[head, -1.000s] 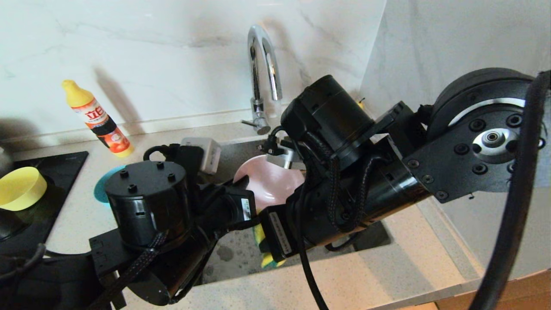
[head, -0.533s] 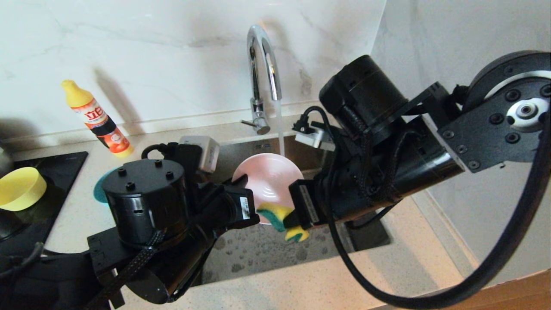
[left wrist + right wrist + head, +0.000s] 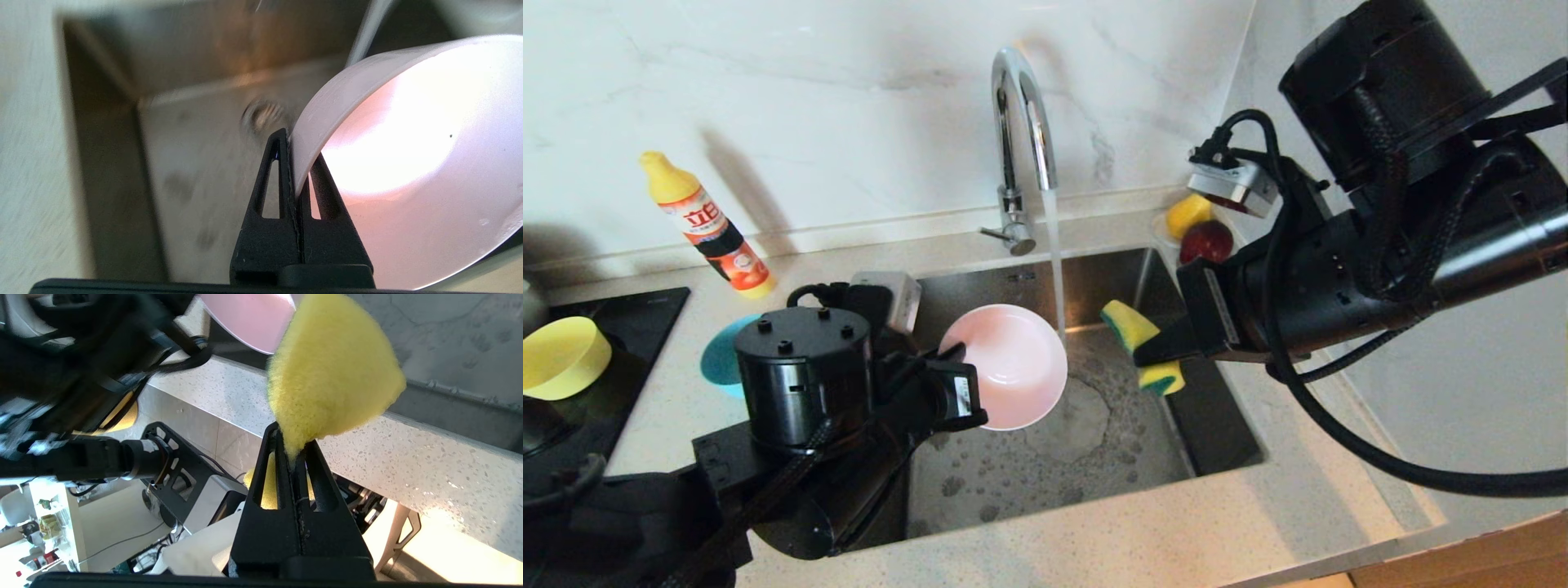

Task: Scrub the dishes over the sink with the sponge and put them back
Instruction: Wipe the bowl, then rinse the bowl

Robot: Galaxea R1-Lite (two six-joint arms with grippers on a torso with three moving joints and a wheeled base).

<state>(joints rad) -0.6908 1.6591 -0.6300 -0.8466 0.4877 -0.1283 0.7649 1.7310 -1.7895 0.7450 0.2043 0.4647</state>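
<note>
Gripping the pink bowl point(image 3: 1013, 365) by its rim, the left gripper point(image 3: 960, 384) is holding it over the sink point(image 3: 1094, 457). Both the head view and the right wrist view are showing the right gripper point(image 3: 292, 457) pinching the sponge point(image 3: 333, 375).

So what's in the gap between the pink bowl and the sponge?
In the head view, only the stream of water from the tap falls between the pink bowl and the sponge, over the sink floor.

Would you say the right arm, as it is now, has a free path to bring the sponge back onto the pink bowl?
Probably yes. The right gripper pinches the sponge over the sink, beside the pink bowl, whose open side faces up. Only the tap's water stream lies between them.
</note>
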